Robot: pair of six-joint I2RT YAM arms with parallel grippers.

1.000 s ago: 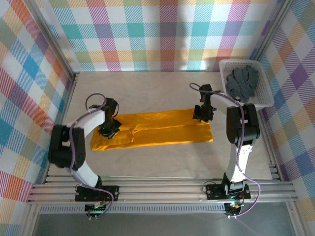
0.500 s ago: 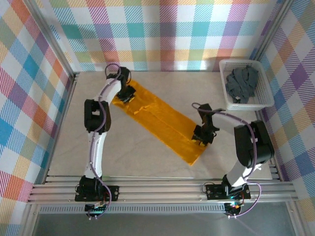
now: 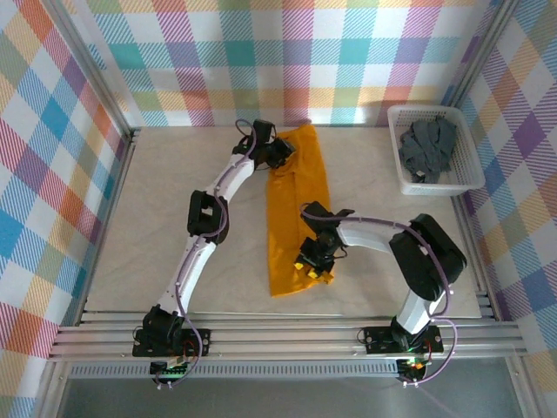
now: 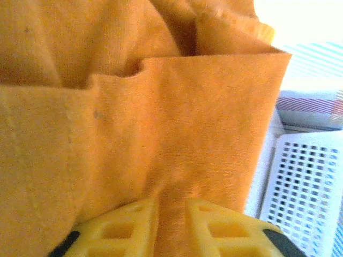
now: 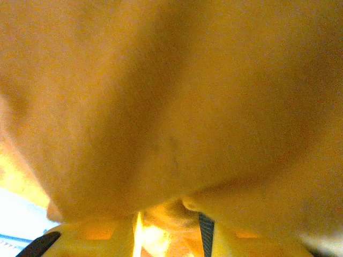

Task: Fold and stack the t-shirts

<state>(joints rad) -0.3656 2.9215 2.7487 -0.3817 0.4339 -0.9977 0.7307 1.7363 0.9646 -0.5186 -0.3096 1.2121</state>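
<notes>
The orange-yellow t-shirt, folded into a long strip, lies down the middle of the table from the back wall toward the front. My left gripper is at its far end, fingers slightly open and opening, with the orange cloth between them. My right gripper is near the strip's front end, part open at bunched orange cloth that drapes over its fingers. The dark grey t-shirt lies crumpled in the basket.
A white mesh basket stands at the back right corner; its wall is close to the right of the shirt's far end. Checked walls enclose the table on three sides. Bare table lies left and right of the strip.
Both arms swung the orange strip from lying across the table to lying front to back. The left gripper went to the back middle; the right gripper came in toward the front centre.
</notes>
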